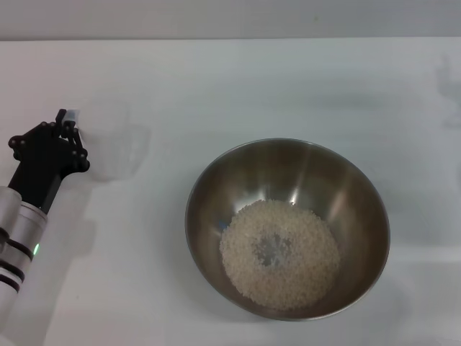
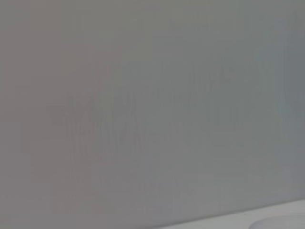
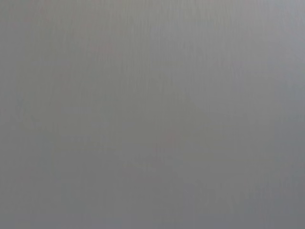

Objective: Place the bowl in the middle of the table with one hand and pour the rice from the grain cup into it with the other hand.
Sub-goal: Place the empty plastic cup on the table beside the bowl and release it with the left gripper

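Note:
The steel bowl (image 1: 288, 173) stands on the white table (image 1: 230, 79), a little right of the middle. A pale heap of rice (image 1: 279, 254) lies in its bottom. The translucent grain cup (image 1: 114, 144) is held in my left gripper at the left and looks empty. My left gripper (image 1: 69, 122) is at the cup's left side, closed on its handle. The left wrist view shows only a grey wall, a strip of table (image 2: 276, 217) and a pale round rim at the lower right. My right gripper is out of view; its wrist view shows plain grey.
The table's back edge (image 1: 230, 39) runs along the top of the head view. My left arm (image 1: 25, 216) reaches in from the lower left corner.

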### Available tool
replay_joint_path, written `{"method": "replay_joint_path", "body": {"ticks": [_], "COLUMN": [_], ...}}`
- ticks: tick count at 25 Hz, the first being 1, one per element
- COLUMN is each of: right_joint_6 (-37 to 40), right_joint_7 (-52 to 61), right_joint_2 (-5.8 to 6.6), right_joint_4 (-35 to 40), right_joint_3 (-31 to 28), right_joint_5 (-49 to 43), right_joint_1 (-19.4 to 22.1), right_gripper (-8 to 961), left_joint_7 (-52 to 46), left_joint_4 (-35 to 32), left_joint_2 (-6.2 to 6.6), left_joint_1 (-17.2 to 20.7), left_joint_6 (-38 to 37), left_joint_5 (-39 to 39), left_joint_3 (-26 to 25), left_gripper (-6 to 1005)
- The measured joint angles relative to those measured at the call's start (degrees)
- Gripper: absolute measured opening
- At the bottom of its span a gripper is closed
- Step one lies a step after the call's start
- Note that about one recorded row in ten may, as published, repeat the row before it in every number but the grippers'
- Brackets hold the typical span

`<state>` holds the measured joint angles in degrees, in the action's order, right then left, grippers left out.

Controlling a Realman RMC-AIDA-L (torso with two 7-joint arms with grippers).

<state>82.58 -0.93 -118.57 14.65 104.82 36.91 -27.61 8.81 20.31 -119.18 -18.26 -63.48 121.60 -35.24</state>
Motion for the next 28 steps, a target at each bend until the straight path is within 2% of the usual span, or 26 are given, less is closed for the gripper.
{"method": "replay_joint_path", "body": {"ticks": [22,28], "right_joint_6": [0.0,-0.2], "right_joint_7": [0.1,0.1], "right_joint_2": [0.01,0.01], "right_joint_4": [-0.5,-0.5], "right_joint_3": [-0.8,-0.8], "right_joint_5": [-0.3,-0.4], "right_joint_1": [0.1,0.1], "right_gripper": [547,547], "left_joint_7": [-2.5,-3.4], "left_joint_4": [-0.1,0.0], "left_joint_2": [0.0,0.11], "left_joint_1": [0.1,1.2], "left_joint_6": [3.9,3.6], "left_joint_5": [0.0,0.4], "left_joint_3": [0.3,0.5], "left_gripper": [90,127]}}
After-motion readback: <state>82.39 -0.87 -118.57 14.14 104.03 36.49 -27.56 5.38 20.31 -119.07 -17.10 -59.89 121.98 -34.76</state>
